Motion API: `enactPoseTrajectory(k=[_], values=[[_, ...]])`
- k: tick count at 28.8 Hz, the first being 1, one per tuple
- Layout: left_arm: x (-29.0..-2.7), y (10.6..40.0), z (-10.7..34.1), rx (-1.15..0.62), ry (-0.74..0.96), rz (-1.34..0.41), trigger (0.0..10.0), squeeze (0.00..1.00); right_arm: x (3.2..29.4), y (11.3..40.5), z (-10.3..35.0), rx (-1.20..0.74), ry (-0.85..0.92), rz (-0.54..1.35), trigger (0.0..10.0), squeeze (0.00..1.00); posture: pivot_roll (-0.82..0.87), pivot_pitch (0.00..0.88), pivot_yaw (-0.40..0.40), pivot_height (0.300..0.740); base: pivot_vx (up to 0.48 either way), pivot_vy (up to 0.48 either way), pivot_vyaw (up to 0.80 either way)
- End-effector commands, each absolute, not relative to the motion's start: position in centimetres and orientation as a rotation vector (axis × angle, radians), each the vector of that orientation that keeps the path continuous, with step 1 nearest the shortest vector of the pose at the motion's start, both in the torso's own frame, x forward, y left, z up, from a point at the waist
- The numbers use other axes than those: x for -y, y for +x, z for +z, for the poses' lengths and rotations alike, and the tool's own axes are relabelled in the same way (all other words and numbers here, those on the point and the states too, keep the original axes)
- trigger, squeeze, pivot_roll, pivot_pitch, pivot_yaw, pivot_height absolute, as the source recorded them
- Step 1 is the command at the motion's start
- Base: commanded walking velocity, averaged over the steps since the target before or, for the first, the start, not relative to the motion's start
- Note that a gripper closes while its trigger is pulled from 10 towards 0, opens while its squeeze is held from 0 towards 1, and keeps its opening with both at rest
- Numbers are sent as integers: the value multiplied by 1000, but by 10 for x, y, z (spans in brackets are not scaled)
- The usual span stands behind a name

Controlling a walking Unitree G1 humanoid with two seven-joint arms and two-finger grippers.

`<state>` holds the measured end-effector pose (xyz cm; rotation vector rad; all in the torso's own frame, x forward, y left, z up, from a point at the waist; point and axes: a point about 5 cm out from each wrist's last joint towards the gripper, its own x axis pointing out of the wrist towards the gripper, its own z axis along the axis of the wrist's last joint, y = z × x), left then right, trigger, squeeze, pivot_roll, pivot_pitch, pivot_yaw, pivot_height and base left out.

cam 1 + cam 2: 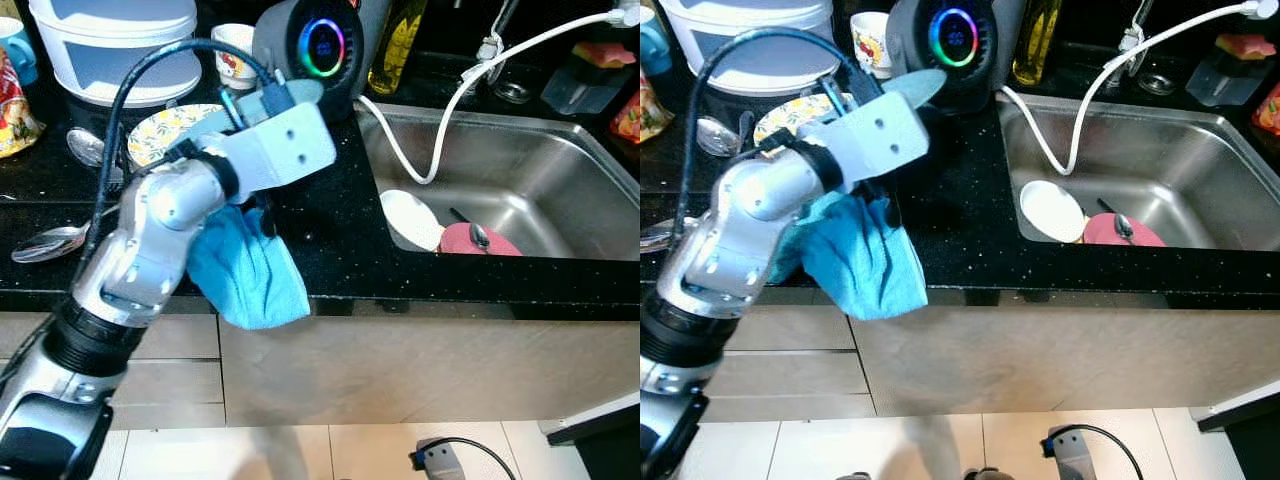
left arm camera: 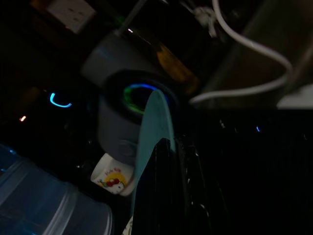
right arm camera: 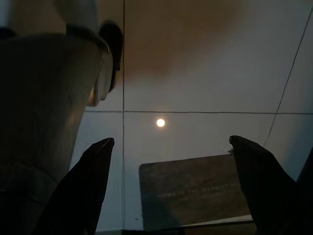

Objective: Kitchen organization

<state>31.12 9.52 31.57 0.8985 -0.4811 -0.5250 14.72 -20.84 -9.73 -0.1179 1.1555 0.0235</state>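
The left arm [image 1: 150, 250] reached over the black speckled counter [image 1: 330, 250], its left gripper [image 2: 164, 161] clamped on a pale teal plate [image 2: 154, 132] held edge-on, so the plate's rim [image 1: 915, 85] poked out just in front of the dark round appliance [image 1: 315, 45] with the glowing coloured ring. A blue cloth [image 1: 245, 265] hung over the counter's front edge, directly under the wrist. Behind the arm lay a patterned plate [image 1: 170, 128], with a white cup [image 1: 232, 55] bearing a cherry picture near the appliance and a large white lidded container [image 1: 115, 45] beside it. Two spoons [image 1: 50, 243] rested on the counter towards the robot's left. A white cord [image 1: 430, 150] ran from the appliance across the rim of the steel sink [image 1: 540, 170], and in the basin sat a white dish [image 1: 410, 218] touching a pink plate [image 1: 478, 242] with a spoon on it. The right gripper [image 3: 171, 181] hung over the tiled floor [image 3: 205, 73] (its fingers spread wide apart), above a dark mat [image 3: 193, 191], with the robot's leg [image 3: 44, 112] alongside.
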Motion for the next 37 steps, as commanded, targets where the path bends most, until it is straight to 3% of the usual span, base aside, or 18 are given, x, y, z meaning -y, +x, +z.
enactPoseTrajectory(k=[1,6,11,32,37], values=[[-83,300,328,588,835,-564,0,0,217,147,-96,-1146,-98,-44,10000,0,172,89,-82,740,0,0,0],[-78,296,328,601,781,-607,0,0,223,150,-94,-1135,-90,-84,10000,0,171,89,-85,740,0,0,0],[-61,282,315,589,723,-792,0,0,235,149,-91,-1129,-85,-147,10000,0,169,90,-89,740,0,0,0],[-50,270,314,621,647,-893,0,0,244,161,-84,-1042,16,-236,10000,0,163,92,-93,740,0,0,0],[-48,264,326,736,529,-894,0,0,245,168,-80,-1009,13,-245,10000,0,159,92,-93,740,0,0,0]])
